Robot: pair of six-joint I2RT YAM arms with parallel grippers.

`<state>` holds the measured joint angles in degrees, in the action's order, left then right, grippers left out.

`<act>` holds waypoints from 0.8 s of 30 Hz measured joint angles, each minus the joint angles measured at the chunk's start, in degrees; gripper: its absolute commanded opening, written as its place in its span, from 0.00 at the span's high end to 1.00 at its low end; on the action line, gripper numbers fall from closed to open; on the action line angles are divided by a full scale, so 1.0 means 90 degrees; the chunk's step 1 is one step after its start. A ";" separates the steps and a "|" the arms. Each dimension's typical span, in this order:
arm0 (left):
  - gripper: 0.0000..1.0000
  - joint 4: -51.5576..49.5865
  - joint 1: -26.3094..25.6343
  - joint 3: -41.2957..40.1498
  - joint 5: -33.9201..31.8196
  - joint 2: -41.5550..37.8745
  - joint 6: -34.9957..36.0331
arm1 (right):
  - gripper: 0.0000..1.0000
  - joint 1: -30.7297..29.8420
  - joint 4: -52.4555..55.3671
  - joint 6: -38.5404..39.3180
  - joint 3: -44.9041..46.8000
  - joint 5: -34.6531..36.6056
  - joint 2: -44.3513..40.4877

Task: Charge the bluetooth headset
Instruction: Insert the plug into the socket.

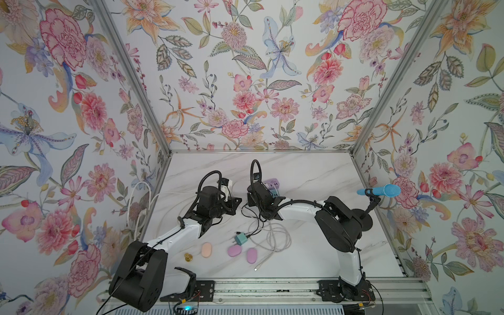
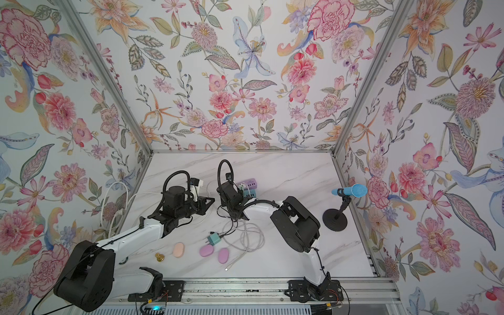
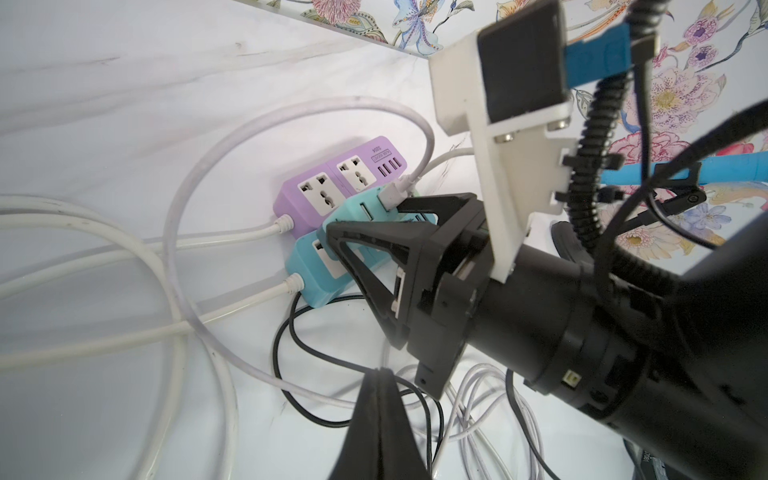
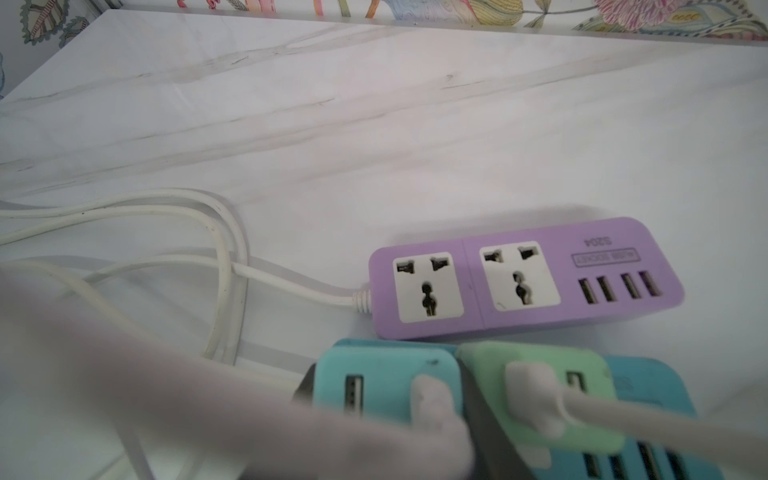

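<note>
In both top views a peach case [image 1: 206,250] and two purple cases [image 1: 235,251] lie near the front of the marble table [image 1: 313,174], next to a loose charger [image 1: 241,239] and a coil of white cable [image 1: 275,237]. Both arms reach toward the purple power strip [image 1: 272,182] farther back.

In the left wrist view the right gripper [image 3: 361,216] has a jaw on either side of a teal charger [image 3: 349,208], which stands on the blue power strip [image 3: 307,286]. The left gripper [image 3: 380,374] has its jaws pressed together. A black cord [image 3: 291,374] passes by its tip, and I cannot tell whether it is pinched.

In the right wrist view the teal charger sits between the dark jaws. A green charger [image 4: 590,374] with a white plug [image 4: 530,395] touches it.
</note>
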<state>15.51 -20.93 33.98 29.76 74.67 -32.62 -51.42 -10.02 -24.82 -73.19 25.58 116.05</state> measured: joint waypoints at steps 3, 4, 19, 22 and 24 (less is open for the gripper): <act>1.00 -0.0002 0.0000 0.0000 0.0002 0.0000 0.0000 | 1.00 -0.0041 -0.0199 0.0058 0.0075 0.0141 0.0029; 1.00 -0.0010 0.0000 0.0000 0.0002 0.0000 0.0000 | 1.00 -0.0053 -0.0262 0.0087 0.0078 0.0199 0.0063; 1.00 -0.0061 0.0000 0.0000 0.0005 0.0002 0.0000 | 1.00 -0.0185 -0.0753 0.0330 0.0389 0.0746 0.0211; 1.00 -0.0109 0.0005 0.0000 0.0005 0.0002 0.0002 | 1.00 -0.0185 -0.0782 0.0328 0.0408 0.0780 0.0231; 1.00 -0.0141 0.0005 0.0000 0.0005 0.0002 0.0002 | 1.00 -0.0185 -0.0782 0.0304 0.0408 0.0775 0.0231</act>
<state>14.24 -20.88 33.98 29.80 74.70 -32.60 -53.08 -17.06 -22.09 -69.52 32.56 118.13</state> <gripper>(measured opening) 0.047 0.377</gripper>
